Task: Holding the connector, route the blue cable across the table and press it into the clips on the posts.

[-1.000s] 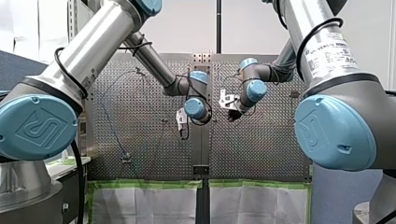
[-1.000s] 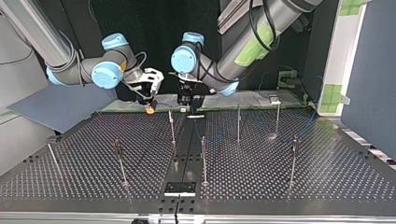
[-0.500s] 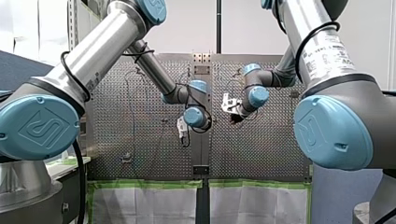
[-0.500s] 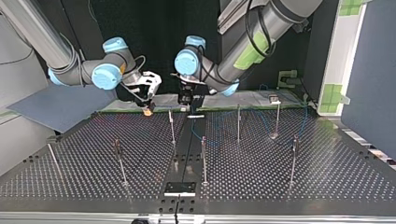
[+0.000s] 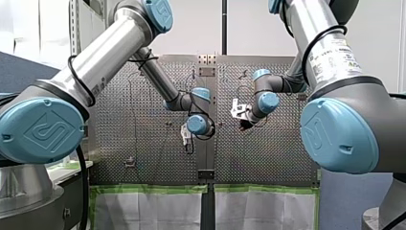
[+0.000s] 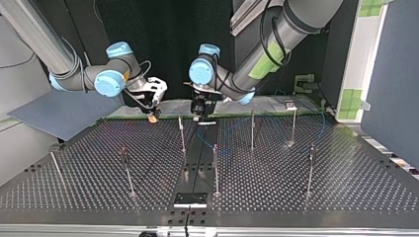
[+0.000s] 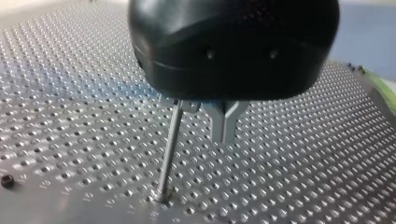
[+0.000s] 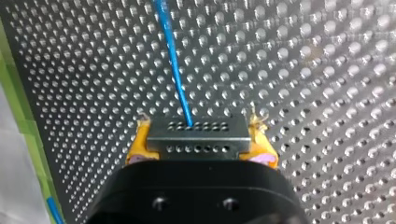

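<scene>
Right wrist view: find connector (image 8: 197,133) clamped between yellow pads (image 8: 140,147) of right claw (image 8: 200,142), long axis crosswise to the fingers. Note its form: grey rectangular metal block, two rows of small holes. Trace blue cable (image 8: 172,56), thin and smooth, from connector's far face straight ahead over perforated metal counter (image 8: 303,70). Left wrist view: see left claw (image 7: 225,137), metal fingers (image 7: 225,122) together, just beside slim round post (image 7: 169,149).

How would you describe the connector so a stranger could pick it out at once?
Follow my right arm, at the top view's left, to its gripper. Between the yellow pads sits the connector: a grey block with rows of tiny holes, alone in having the blue cable leave it.
</scene>
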Robot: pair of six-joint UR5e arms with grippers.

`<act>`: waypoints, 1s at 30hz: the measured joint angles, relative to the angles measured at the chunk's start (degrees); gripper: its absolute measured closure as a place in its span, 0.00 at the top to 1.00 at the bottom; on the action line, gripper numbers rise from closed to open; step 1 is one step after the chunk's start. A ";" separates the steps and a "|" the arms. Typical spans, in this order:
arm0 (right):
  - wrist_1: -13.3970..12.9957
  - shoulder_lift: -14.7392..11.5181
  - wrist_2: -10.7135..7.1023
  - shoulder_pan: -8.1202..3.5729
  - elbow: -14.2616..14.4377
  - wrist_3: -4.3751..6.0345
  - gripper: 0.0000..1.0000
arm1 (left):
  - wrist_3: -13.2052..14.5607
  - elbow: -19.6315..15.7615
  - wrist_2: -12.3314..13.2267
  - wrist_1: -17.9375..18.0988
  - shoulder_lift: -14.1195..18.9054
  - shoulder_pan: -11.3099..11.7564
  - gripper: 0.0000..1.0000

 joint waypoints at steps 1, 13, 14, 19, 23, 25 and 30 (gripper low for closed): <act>-0.02 0.01 -0.02 -0.09 -0.01 0.00 0.00 | -0.01 0.18 0.22 0.04 -0.01 0.11 0.00; -0.23 0.13 -1.16 -1.66 -1.02 0.00 0.00 | 0.02 3.91 3.58 -1.36 -1.34 2.17 0.00; -0.19 0.14 -1.31 -1.88 -1.30 0.00 0.00 | 0.06 4.61 3.93 -1.92 -1.93 2.36 0.00; -0.04 0.17 -1.63 -2.81 -2.15 0.07 0.00 | 0.25 7.90 4.55 -3.84 -4.16 3.23 0.00; -0.01 0.18 -1.70 -3.19 -2.35 0.08 0.00 | 0.42 10.55 4.81 -5.49 -4.58 4.25 0.00; -0.07 0.22 -1.81 -3.44 -2.36 0.09 0.00 | 0.61 11.72 4.84 -6.54 -4.60 4.54 0.00; -0.51 0.39 -2.30 -5.13 -2.36 0.33 0.00 | 1.23 14.01 4.51 -9.00 -4.56 4.78 0.16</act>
